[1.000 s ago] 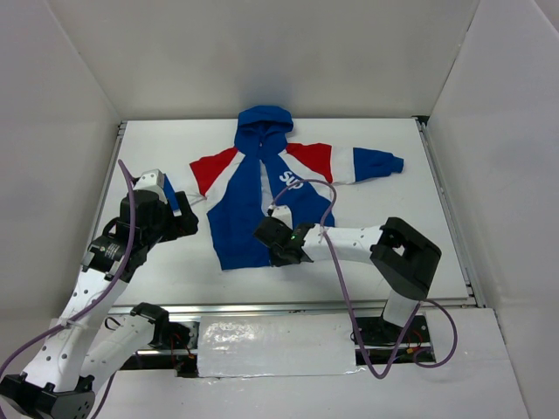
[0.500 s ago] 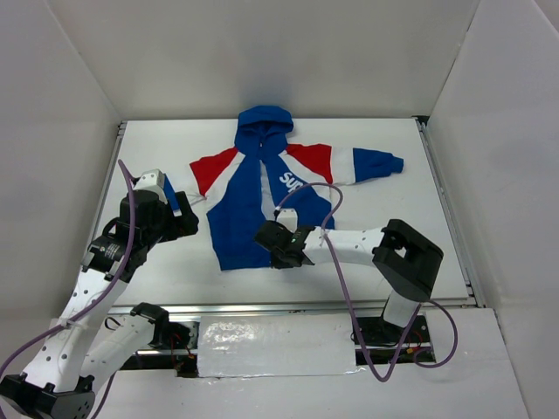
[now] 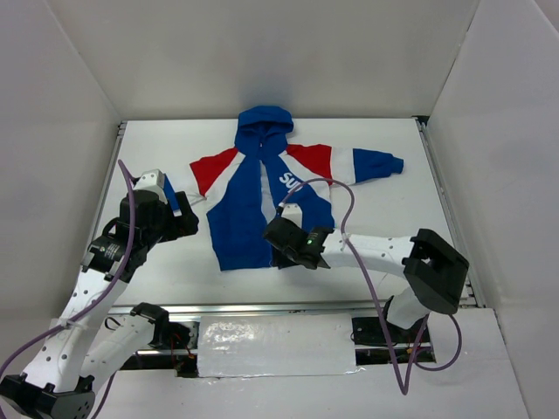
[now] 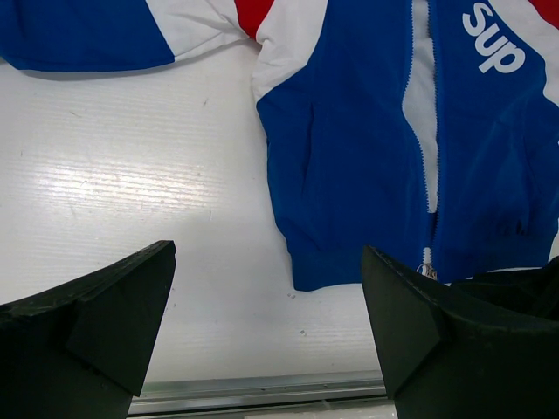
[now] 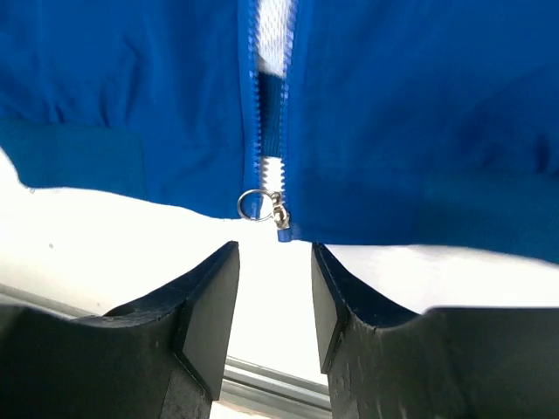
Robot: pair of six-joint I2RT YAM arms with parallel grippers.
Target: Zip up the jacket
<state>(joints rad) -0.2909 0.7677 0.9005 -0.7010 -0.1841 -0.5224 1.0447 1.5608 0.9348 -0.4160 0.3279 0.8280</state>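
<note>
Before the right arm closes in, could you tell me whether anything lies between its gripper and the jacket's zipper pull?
Nothing visible does. In the right wrist view the right gripper is open just short of the zipper pull at the hem of the jacket, with only bare table between them.

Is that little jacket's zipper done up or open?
Open: the zipper pull sits at the bottom hem of the jacket, white lining showing between the teeth above.
</note>
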